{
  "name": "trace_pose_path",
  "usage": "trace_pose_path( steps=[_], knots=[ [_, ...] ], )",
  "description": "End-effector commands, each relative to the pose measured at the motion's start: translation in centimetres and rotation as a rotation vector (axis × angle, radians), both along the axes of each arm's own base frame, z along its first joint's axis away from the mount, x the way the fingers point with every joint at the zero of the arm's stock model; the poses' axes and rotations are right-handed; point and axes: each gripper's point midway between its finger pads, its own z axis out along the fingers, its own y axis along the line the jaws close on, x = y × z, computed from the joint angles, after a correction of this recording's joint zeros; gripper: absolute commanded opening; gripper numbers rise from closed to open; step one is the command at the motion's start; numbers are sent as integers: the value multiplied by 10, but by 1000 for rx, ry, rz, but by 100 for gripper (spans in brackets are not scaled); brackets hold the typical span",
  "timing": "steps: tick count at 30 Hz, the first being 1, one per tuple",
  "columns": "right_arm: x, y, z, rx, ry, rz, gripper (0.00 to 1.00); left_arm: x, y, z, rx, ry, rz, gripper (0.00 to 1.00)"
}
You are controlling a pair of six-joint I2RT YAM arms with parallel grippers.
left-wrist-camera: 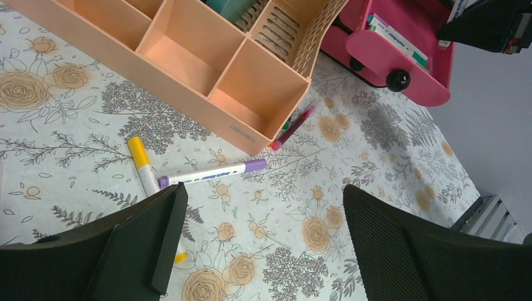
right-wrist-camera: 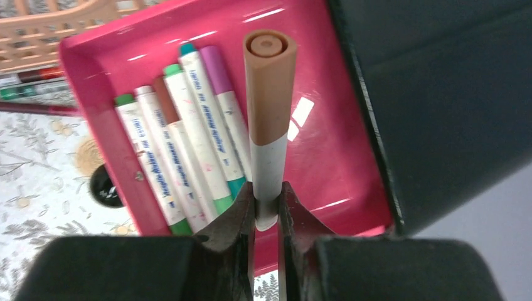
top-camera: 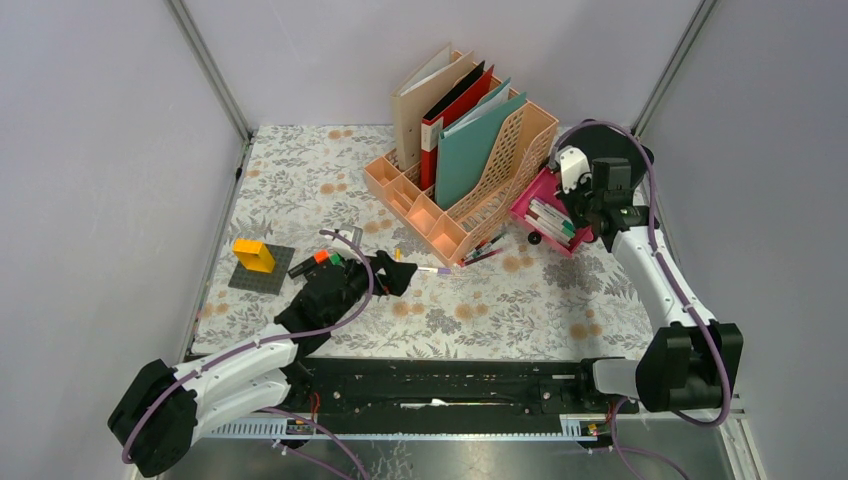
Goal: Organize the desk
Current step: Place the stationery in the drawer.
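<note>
Brown-capped and white-barrelled, a marker (right-wrist-camera: 270, 113) stands clamped by its lower end in our right gripper (right-wrist-camera: 266, 210), whose arm reaches far forward with the wrist bent down over a pink tray (right-wrist-camera: 342, 169) of pens just beyond the fingertips. Our left gripper (left-wrist-camera: 263, 226) hangs low on an outstretched arm, jaws wide apart around nothing, with a purple-capped marker (left-wrist-camera: 210, 174) and a yellow marker (left-wrist-camera: 139, 157) just ahead of it. Directly beneath that hand spreads the desk (left-wrist-camera: 389, 144), flat, in whitish cloth printed with grey leaves and orange-brown flowers.
</note>
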Motion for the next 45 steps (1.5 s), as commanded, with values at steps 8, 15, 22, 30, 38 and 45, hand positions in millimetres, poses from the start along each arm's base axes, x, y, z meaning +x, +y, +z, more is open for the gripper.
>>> trace_pose_path(
  steps=[8, 15, 22, 30, 38, 45],
  knots=[
    [18, -35, -5, -109, -38, -167, 25, 1, 5, -1, -14, -11, 16, 99],
    [18, -37, -8, -121, -31, -170, 42, 0, 9, -2, -14, -11, 24, 99],
    [15, -24, -1, -52, -38, -120, 49, 1, 11, -6, -11, 9, 28, 99],
    [3, 8, 8, 58, -36, 40, 57, 4, 8, -22, 25, 81, 25, 99],
    [-3, 22, 13, 110, -34, 108, 57, 12, 6, -43, 93, 179, 46, 99],
    [-5, 25, 12, 117, -29, 128, 58, 22, 9, -66, 204, 302, 98, 94]
  ],
)
